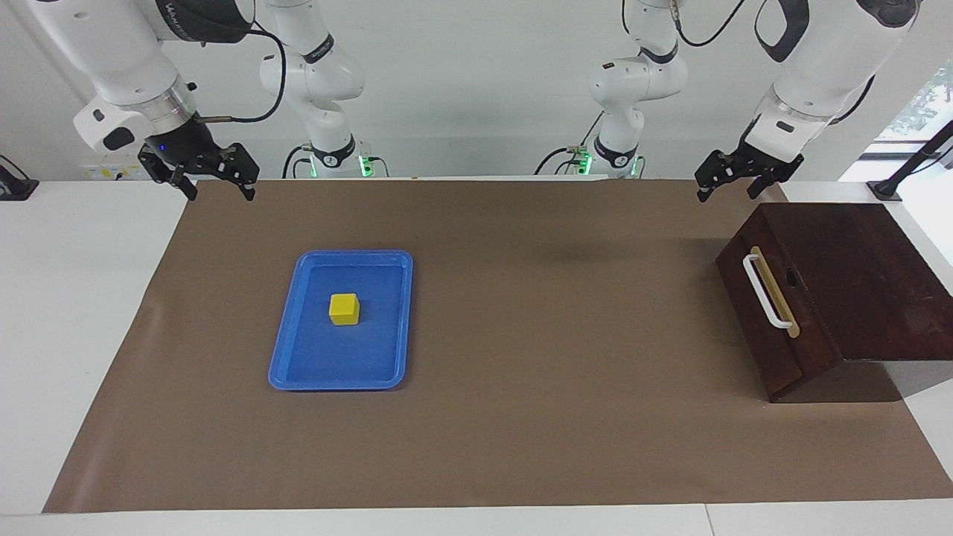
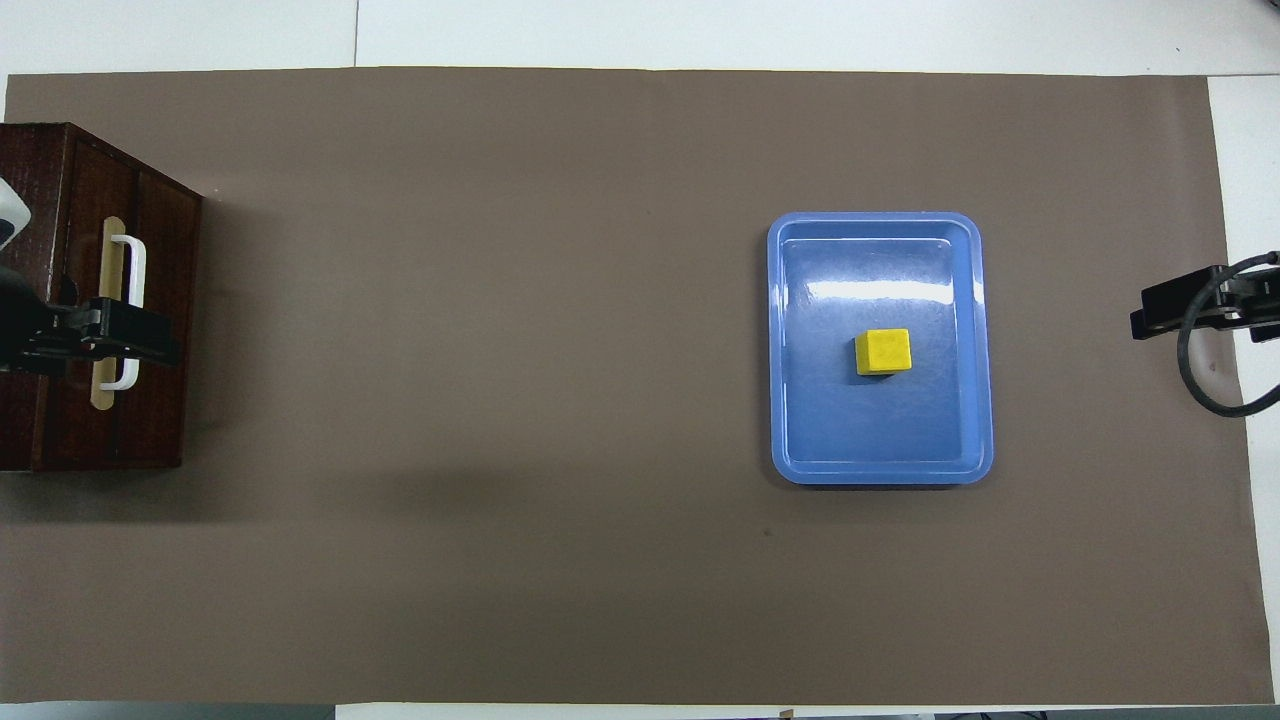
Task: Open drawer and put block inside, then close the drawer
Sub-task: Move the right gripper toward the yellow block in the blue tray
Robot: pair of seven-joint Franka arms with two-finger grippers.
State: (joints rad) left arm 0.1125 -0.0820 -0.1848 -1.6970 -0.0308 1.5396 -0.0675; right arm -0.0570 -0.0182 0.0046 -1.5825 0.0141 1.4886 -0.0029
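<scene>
Both arms are hanging back with fingers spread and empty, the left gripper (image 1: pixel 733 181) by the shut drawer (image 1: pixel 770 298) it looks meant to pull, the right gripper (image 1: pixel 216 181) up over the mat's edge, while the block (image 1: pixel 344 309) is sitting farther out in the blue tray (image 1: pixel 287 350), waiting.

There is one yellow block (image 1: pixel 344 309), and it lies in one blue tray (image 1: pixel 287 350). There is one dark wooden box (image 1: pixel 849 283) with one drawer (image 1: pixel 767 327), which has one white handle (image 1: pixel 765 291). One brown mat (image 1: pixel 521 432) covers the table. Two robot arms are there, with two grippers.
</scene>
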